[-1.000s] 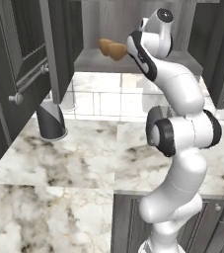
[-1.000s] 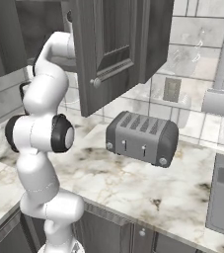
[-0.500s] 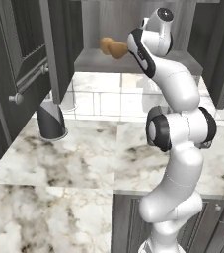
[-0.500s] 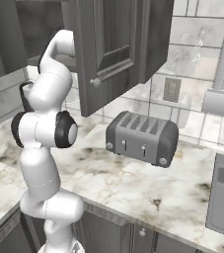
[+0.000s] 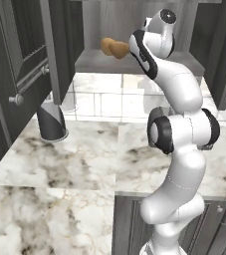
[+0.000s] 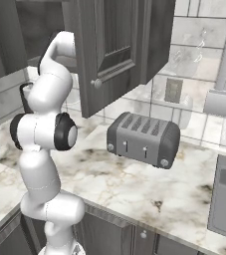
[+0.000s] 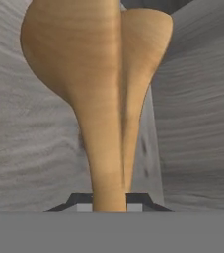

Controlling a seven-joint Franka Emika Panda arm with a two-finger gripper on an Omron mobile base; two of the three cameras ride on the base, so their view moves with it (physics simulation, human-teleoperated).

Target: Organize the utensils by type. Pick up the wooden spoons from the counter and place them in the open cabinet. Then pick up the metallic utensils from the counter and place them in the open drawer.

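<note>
Fingers (image 7: 135, 198) clamped on the handle of a spoon (image 7: 84, 74) held inside the open cabinet (image 5: 134, 62) beside a second spoon (image 7: 143, 44); advisable to lower onto the shelf before releasing, then withdraw straight, clear of both bowls.

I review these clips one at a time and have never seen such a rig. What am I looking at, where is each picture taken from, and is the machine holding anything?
It is a rendered kitchen with a white robot arm on a base. Two pictures come from cameras riding on that base, behind the arm to its left and right; the third looks along the gripper itself. The arm reaches up into an open dark grey wall cabinet. In the hand view one wooden spoon rises from between the dark finger tips, so the gripper is shut on it, with a second spoon behind; their tan bowls show above the cabinet shelf in the left view. On the marble counter stand a grey toaster and a dark striped container.
</note>
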